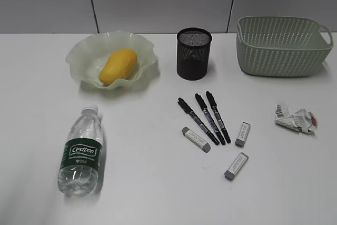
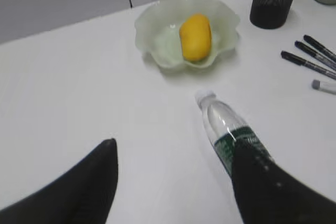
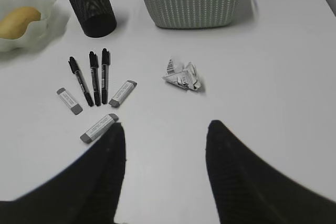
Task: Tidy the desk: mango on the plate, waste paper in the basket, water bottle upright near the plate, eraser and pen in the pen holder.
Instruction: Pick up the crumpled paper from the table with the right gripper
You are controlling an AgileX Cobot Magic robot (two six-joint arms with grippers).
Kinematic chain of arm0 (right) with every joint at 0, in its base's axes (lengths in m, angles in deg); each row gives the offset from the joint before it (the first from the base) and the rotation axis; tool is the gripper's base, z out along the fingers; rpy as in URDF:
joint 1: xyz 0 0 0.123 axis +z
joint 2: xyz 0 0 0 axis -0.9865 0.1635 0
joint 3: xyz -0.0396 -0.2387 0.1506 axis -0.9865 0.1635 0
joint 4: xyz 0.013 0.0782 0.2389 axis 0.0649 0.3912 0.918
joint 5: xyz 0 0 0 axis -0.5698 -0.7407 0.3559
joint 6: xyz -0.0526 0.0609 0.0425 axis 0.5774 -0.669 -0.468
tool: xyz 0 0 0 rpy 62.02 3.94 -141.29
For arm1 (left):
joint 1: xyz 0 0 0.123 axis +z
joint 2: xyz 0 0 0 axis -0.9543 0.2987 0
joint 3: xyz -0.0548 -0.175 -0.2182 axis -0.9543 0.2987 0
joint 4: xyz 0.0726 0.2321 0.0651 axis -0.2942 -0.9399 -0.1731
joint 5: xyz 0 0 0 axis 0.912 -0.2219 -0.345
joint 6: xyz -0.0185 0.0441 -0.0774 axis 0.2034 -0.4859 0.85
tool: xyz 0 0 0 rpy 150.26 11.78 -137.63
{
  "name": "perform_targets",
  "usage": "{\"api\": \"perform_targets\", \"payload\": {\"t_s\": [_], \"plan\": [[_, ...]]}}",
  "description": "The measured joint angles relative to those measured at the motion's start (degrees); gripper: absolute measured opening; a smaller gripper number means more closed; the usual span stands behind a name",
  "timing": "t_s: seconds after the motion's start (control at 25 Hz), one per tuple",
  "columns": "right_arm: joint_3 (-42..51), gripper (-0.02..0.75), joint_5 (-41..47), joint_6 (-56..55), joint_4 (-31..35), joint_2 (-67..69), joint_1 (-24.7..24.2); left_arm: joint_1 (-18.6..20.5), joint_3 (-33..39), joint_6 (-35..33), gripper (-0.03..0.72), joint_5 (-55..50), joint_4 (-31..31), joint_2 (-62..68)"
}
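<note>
Light: bright, even, from overhead
Shadows: soft and short, beneath the plate [image 1: 84, 51] and basket [image 1: 263, 56]
Focus: left wrist view blurred; exterior view sharp
Glare: mild on the white counter [image 1: 147, 183]

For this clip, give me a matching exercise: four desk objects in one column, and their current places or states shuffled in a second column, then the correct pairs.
Things:
1. yellow-orange oval mango
2. clear plastic water bottle with dark green label
3. crumpled white waste paper with barcode print
4. black metal mesh pen holder

Places or states:
A. lying on its side on the white desk
B. loose on the desk in front of the sage green woven-look basket
C. standing upright, no pen sticking out
D. resting in the translucent pale green ruffled plate

Pairs: 1-D, 2-A, 3-B, 4-C
</note>
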Motion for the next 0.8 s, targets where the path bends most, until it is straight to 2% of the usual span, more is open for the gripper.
{"api": "perform_targets", "payload": {"t_s": [0.28, 0.52, 0.8], "plan": [[0.0, 0.402, -0.4, 0.0, 1.3, 0.0, 0.0, 0.0, 8.3, 8.6, 0.525, -10.0, -4.3, -15.5], [0.0, 0.402, -0.6, 0.0, 1.3, 0.0, 0.0, 0.0, 10.7, 9.5, 0.522, -12.8, -3.9, -20.3], [0.0, 0.402, -0.9, 0.0, 1.7, 0.0, 0.0, 0.0, 10.7, 9.5, 0.455, -12.9, -3.7, -23.3]]}}
